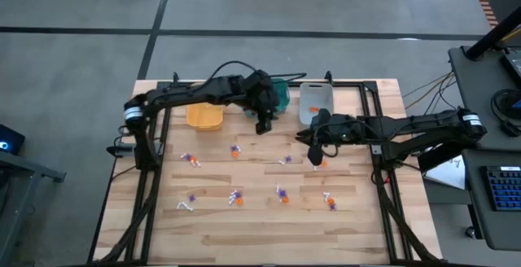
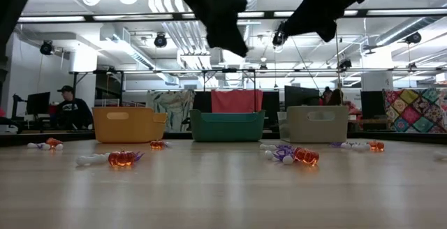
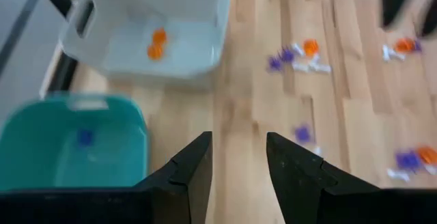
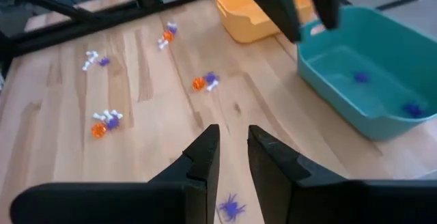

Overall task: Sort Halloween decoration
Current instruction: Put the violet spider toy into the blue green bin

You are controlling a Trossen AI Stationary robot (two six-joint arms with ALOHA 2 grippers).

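Table (image 1: pixel 260 226): pale wooden planks in a dark frame, carrying everything below. Bins: 3 in a row along the far edge, yellow bin (image 1: pixel 205 117), teal bin (image 1: pixel 279 93) holding 2 purple-blue trinkets, grey bin (image 1: pixel 316 101) holding 2 orange trinkets. Left pincer (image 1: pixel 264 127): hangs above the table just in front of the teal bin, fingers (image 3: pixel 193 173) parted by a moderate gap with nothing between them. Right pincer (image 1: pixel 316 160): high over the table in front of the grey bin, fingers (image 4: pixel 201 162) narrowly apart and empty, directly above a purple spider trinket (image 4: pixel 232 207) lying on the wood. Halloween decoration (image 1: pixel 236 198): tiny orange, purple-blue and white pieces scattered in small clusters across the middle of the table, well apart from one another.
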